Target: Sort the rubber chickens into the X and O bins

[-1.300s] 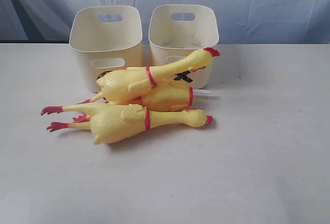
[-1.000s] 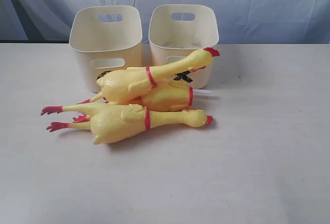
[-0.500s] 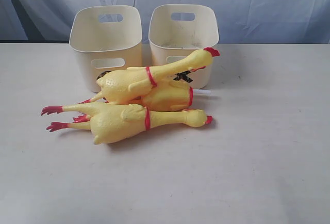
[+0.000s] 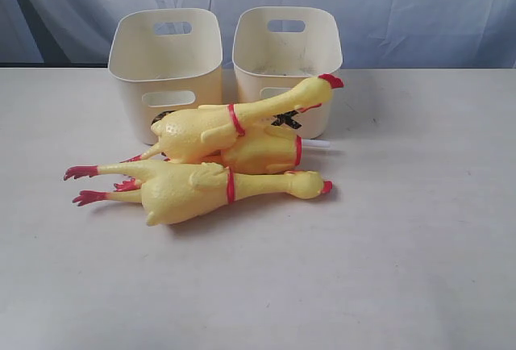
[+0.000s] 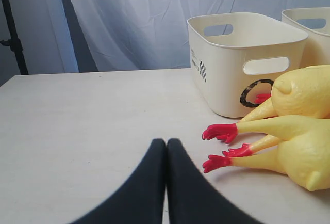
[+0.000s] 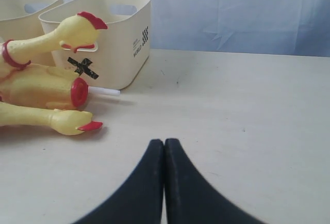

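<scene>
The pale table [image 4: 419, 277] is the biggest thing here, with wide bare room in front of the X bin [image 4: 251, 100] and off to its right. That cream tub stands at the back, and a yellow neck crosses part of its black X. The O bin [image 4: 129, 104] stands just to the left of the X bin, a narrow gap between them.

The three rubber chickens [image 4: 242, 156] lie heaped right in front of both bins, all with their long axes running roughly left to right. The top chicken [image 4: 201, 128] slants upward, its red-combed head against the X bin's front wall and its feet toward the left. Under it the middle chicken [image 4: 262, 152] lies flat, its red-ringed end and a thin white stub pointing right. The front chicken [image 4: 189, 193] lies farthest out from the X bin, head right, red feet left.

The left gripper [image 5: 166, 142] is clenched on nothing, near those red feet. The right gripper [image 6: 164, 142] is likewise pinched shut and empty, over bare table facing the X bin.
</scene>
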`<state>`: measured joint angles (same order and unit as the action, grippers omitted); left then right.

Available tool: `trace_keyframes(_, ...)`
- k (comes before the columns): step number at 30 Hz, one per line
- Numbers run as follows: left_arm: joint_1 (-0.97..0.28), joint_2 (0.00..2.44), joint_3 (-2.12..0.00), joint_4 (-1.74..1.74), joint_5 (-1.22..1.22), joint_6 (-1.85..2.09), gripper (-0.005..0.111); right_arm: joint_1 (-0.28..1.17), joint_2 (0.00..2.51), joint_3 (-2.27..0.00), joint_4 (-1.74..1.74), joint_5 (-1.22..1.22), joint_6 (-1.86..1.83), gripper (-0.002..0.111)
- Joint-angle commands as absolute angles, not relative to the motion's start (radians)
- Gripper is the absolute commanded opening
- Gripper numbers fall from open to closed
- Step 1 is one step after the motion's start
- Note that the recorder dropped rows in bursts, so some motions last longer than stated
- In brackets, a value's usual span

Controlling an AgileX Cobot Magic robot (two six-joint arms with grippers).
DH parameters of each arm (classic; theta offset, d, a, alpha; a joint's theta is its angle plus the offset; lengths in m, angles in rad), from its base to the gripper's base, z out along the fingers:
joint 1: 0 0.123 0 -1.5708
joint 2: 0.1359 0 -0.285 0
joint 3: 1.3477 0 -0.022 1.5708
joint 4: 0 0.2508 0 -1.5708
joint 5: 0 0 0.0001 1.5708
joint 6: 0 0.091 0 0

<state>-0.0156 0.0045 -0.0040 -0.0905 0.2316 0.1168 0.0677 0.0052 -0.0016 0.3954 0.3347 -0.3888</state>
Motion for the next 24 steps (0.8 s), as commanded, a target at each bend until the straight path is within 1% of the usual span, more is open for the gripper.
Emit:
trace_keyframes(1,-0.023,0.0,0.0,-0.09,0.232,0.115,0.0,0.071,0.0,0.0,0.394,0.326,-0.389,-0.001)
trace_keyframes(11,-0.023,0.0,0.0,-0.088,0.118,0.115,0.0,0.071,0.0,0.0,0.394,0.327,-0.389,-0.001)
trace_keyframes(18,-0.023,0.0,0.0,0.021,0.098,0.117,0.0,0.071,0.0,0.0,0.394,0.327,-0.389,-0.001)
trace_keyframes(21,-0.023,0.0,0.0,0.11,0.028,0.117,0.0,0.071,0.0,0.0,0.394,0.327,-0.389,-0.001)
trace_keyframes(24,-0.023,0.0,0.0,0.118,-0.064,0.108,0.0,0.071,0.0,0.0,0.394,0.327,-0.389,-0.001)
